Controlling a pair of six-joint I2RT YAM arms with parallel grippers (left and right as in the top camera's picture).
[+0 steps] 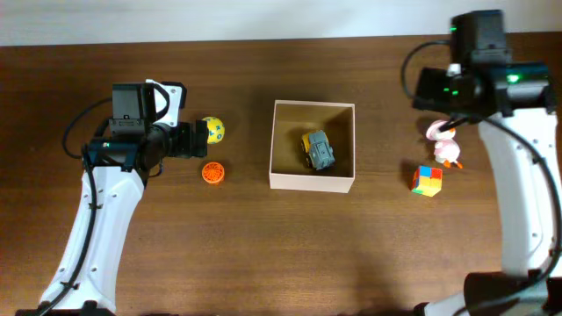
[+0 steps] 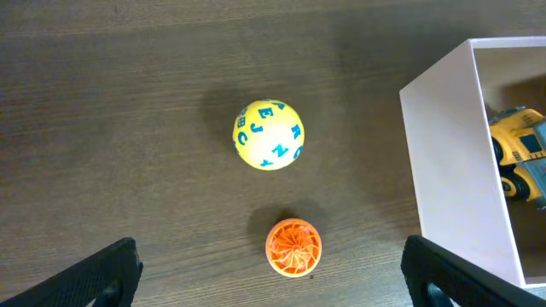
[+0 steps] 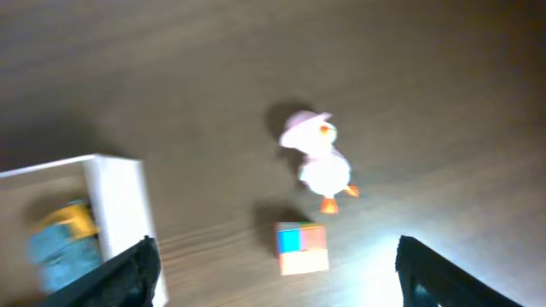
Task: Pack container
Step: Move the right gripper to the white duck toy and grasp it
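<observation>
- Container [image 1: 312, 183]: sits at the centre of the overhead frame, open top upward. One yellow-and-grey toy vehicle [image 1: 318, 150] lies inside, toward its right half. The rest of the floor is bare.
- Left gripper [image 2: 270, 256]: jaws spread wide, holding nothing. Both fingers show at the lower corners of the left wrist frame.
- Orange ball [image 2: 293, 247]: lies on the table at lower centre of that frame, between the two fingers' lines and clear of both. The yellow letter ball [image 2: 269, 135] lies above it, well apart.
- Governing relation, left side: the container wall stands at the right edge of the left wrist frame. Both balls lie between this gripper and the box. Being round, they present no long axis.
- Right gripper [image 3: 277, 260]: jaws not quite as wide, empty.
- Colour cube [image 3: 302, 247]: at lower centre of the right wrist frame, between the fingers' lines. A pink duck figure [image 3: 320, 162] stands just above it. The picture is blurred, so contact cannot be judged.
- Judgement: four items remain outside, and each arm is nearer its own pair.
</observation>
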